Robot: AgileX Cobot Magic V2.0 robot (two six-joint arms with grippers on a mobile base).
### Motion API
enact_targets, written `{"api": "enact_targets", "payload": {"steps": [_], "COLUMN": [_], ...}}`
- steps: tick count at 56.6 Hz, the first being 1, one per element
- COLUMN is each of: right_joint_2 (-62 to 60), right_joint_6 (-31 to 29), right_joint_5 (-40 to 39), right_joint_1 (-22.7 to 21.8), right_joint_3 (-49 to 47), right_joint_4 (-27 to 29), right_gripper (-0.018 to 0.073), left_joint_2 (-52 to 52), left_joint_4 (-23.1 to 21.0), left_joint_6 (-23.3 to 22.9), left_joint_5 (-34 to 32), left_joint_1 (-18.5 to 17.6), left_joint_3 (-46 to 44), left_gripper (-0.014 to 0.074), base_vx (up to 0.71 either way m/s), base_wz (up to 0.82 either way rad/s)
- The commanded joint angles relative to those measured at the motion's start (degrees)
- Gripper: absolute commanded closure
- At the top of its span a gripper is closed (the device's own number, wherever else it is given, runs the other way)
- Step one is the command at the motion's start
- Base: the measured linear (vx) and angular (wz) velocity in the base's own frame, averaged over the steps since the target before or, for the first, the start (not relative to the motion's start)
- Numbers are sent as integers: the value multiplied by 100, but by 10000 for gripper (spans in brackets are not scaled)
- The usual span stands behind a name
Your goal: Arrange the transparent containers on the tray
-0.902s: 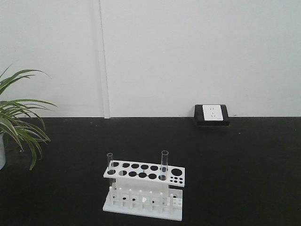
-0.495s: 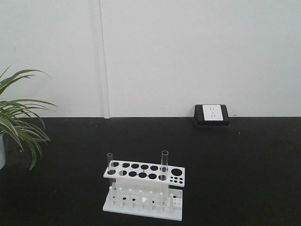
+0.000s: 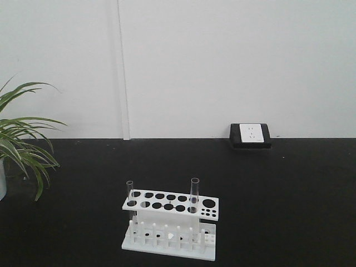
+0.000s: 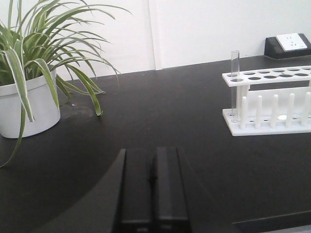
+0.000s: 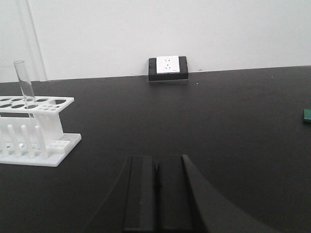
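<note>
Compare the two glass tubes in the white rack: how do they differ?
The plant-side tube stands in the end hole of the rack; the socket-side tube stands several holes along, near the other end. In the front view the socket-side tube rises further above the rack top than the plant-side tube. Both are clear, upright, and look empty.

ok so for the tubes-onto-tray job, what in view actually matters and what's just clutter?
Job:
- left test tube and right test tube, both standing in the white rack
- left gripper and right gripper, both shut and empty
- yellow tray: not in any view

Lying about:
- potted plant
- wall socket
- small green item, cut off at the frame edge
</note>
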Motion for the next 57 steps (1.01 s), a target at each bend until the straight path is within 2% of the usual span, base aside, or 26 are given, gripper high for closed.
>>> {"api": "enact_targets", "payload": {"steps": [1,5,9,15,19,30,36,44,57], "right_joint_2": [-43,-43,-43,-43,-43,391,1240,2475,4089], "right_joint_6": [-28,-28,-22,24,24,-92,-346,-437,-424], "right_joint_5": [-655,-1038,-1515,-2270,-2448,-2272,-2272,-2297,-2467], "right_joint_1": [-24,-24,-24,-24,-24,-24,-24,-24,-24], "right_joint_3": [55,42,42,-19,-241,-1730,-2823,-3848,-4559], "right_joint_4": [-52,-52,-45,64,168,202,65,-106,-99], "right_gripper": [571,571,571,571,571,571,571,571,571], "left_joint_2": [-78,-78,-78,-78,-78,472,1458,2899,4599], "left_joint_4": [-17,-17,-22,-179,-204,44,39,39,26], "left_joint_6": [-8,-8,-14,-492,-673,-497,-301,-255,-246], "left_joint_5": [-680,-970,-1550,-2481,-2802,-2302,-2295,-2207,-2107], "left_joint_1": [16,16,16,16,16,16,16,16,16], "left_joint_3": [217,217,191,143,-15,-1371,-2405,-3576,-4462], "left_gripper": [594,594,594,594,594,594,594,594,594], "base_vx": [0,0,0,0,0,0,0,0,0], "base_wz": [0,0,0,0,0,0,0,0,0]}}
